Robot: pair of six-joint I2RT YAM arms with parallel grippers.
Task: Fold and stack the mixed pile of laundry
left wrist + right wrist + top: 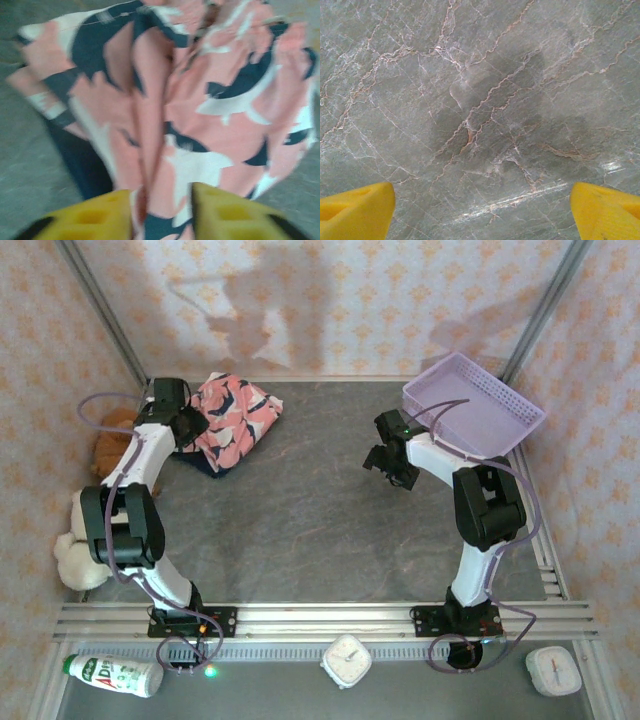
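Observation:
The salmon-pink garment (pixel 238 415) printed with navy and white sharks lies crumpled at the table's far left, on top of the dark navy garment (pixel 207 463), whose edge pokes out at its near side. My left gripper (pixel 190 428) sits at the pink cloth's left edge. In the left wrist view its yellow fingers (pixel 95 215) stand close together above the pink garment (pixel 200 100) with nothing pinched between them; the navy garment (pixel 85 165) shows underneath at the left. My right gripper (pixel 386 462) hovers open over bare table, fingers (pixel 355 210) wide apart with nothing between them.
A lavender lattice basket (pixel 480 410) stands tilted at the far right. A brown plush toy (pixel 108 440) and a cream one (pixel 75 558) sit beyond the table's left edge. A bottle (pixel 115 673) and two small clocks (pixel 347 660) (pixel 553 670) lie in front of the rail.

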